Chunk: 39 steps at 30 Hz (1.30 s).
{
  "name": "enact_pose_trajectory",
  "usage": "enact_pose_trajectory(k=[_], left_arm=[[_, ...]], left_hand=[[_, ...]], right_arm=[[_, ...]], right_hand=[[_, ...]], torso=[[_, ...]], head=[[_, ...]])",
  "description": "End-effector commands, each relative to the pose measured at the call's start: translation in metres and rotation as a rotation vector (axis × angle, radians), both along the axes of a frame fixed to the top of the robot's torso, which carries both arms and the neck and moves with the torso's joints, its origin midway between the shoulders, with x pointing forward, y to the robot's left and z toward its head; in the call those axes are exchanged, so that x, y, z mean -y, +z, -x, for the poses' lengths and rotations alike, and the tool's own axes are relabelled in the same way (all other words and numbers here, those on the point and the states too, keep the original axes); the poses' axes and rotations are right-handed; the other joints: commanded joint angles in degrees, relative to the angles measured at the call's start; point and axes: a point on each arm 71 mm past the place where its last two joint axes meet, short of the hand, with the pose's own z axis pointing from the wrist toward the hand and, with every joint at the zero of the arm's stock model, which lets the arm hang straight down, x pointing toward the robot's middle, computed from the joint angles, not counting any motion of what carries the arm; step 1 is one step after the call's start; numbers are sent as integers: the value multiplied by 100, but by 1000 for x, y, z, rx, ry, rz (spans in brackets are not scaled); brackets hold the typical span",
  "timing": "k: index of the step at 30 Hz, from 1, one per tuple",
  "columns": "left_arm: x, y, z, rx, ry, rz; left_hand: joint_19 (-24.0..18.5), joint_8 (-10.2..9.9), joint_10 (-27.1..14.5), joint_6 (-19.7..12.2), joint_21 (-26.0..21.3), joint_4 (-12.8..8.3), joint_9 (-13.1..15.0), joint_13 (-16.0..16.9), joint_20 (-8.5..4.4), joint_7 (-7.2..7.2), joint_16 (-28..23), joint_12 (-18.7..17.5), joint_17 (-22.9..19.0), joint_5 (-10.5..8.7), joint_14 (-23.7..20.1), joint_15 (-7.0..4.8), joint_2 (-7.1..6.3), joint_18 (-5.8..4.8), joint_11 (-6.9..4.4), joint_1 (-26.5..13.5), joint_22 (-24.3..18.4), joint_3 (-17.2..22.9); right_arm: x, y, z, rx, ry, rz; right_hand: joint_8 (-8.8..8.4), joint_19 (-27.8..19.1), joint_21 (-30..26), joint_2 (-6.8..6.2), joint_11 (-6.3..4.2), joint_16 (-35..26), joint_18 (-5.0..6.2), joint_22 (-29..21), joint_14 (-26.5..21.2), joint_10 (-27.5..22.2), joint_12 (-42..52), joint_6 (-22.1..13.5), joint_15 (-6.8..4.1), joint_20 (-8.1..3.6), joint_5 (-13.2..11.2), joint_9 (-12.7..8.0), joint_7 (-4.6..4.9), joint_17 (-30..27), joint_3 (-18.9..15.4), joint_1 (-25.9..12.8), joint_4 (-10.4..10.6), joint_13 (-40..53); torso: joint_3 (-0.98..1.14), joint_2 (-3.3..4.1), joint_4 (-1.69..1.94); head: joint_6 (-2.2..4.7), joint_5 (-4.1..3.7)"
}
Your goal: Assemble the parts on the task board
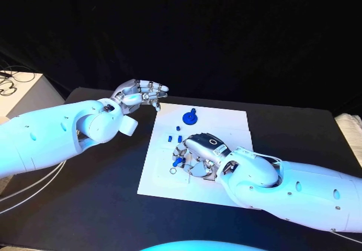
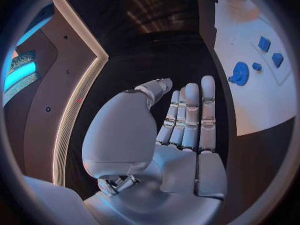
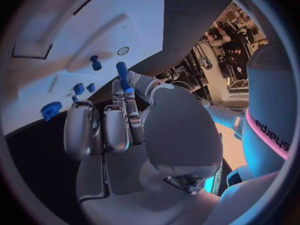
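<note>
White screw-dotted arms (image 1: 53,138) carry silver hands (image 1: 139,94).

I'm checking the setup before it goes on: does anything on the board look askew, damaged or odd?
Nothing stands out. The task board lies flat, the blue gear and small blue parts sit on it, and the right robot hand holds a blue peg.

1. Big flat black table (image 1: 90,209), dark all over.
2. Flat white rectangular task board (image 1: 226,120) lying right on the middle of that table.
3. White box-like stand (image 1: 22,97) just beside the table's far left corner.
</note>
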Motion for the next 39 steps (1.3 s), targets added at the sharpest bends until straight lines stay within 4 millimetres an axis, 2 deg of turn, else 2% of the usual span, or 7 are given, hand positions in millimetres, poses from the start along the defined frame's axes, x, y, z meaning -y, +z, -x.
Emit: enact_pose_trajectory(k=[1,6,9,13,22,28,39], left_arm=[[3,1,1,0,-23,14],[3,1,1,-1,-25,14],[4,1,1,-2,-26,14],[3,1,1,-2,-25,14],[1,0,1,-5,-21,11],[0,1,1,-5,-19,10],[0,1,1,-5,-18,10]], left_hand=[[45,20,-41,-40,-29,22,-2,-8,-1,4,-19,-3,-5,3,-36,-8,7,89,-16,-28,-8,-19],[45,20,-41,-40,-29,22,-2,-8,-1,4,-19,-3,-5,3,-36,-8,7,89,-16,-28,-8,-19],[47,24,-43,-43,-34,26,-2,-9,-1,5,-18,0,-5,4,-38,-7,8,89,-16,-27,-12,-20],[47,24,-43,-43,-34,26,-2,-9,-1,5,-18,0,-5,4,-38,-7,8,89,-16,-27,-12,-20],[49,25,-48,-50,-38,31,-3,-10,-1,7,-17,2,-5,5,-41,-6,6,89,-14,-28,-15,-23],[49,25,-48,-50,-38,31,-3,-10,-1,7,-17,2,-5,5,-41,-6,6,89,-14,-28,-15,-23],[49,25,-48,-50,-38,31,-3,-10,-1,7,-17,2,-5,5,-41,-6,6,89,-14,-28,-15,-23]], right_arm=[[-2,-3,0,19,-8,7],[-5,-9,2,7,-6,15],[-6,-12,3,-1,-5,20],[-8,-14,4,-7,0,24],[-8,-16,7,-15,9,33],[-8,-18,6,-11,8,42],[-9,-23,6,-20,12,63]], right_hand=[[28,-7,-38,134,-314,8,-82,-9,156,365,-22,-3,-45,-43,20,444,6,-15,44,68,-17,40],[28,-7,-38,134,-314,8,-82,-9,156,365,-22,-3,-45,-43,20,444,6,-15,44,68,-17,40],[29,-10,-47,134,-313,3,-79,-17,154,365,-28,-7,-44,-43,21,449,9,-24,49,65,-22,42],[30,-8,-40,134,-311,6,-81,-9,155,366,-33,-10,-43,-42,24,454,11,-18,56,62,-29,45],[36,-5,-32,129,-309,8,-83,0,156,371,-44,-14,-41,-41,33,467,13,-16,65,52,-43,52],[36,-5,-32,129,-309,8,-83,0,156,371,-44,-14,-41,-41,33,467,13,-16,65,52,-43,52],[41,-4,-28,126,-309,13,-84,5,158,377,-51,-15,-40,-40,42,477,14,-7,71,42,-53,58]], torso=[[5,8,-3],[7,8,4],[1,11,12],[8,4,0],[5,6,-17],[4,-3,1],[6,4,-4]], head=[[-11,9],[-2,16],[-11,18],[-44,40],[-78,64],[-83,59],[-96,68]])
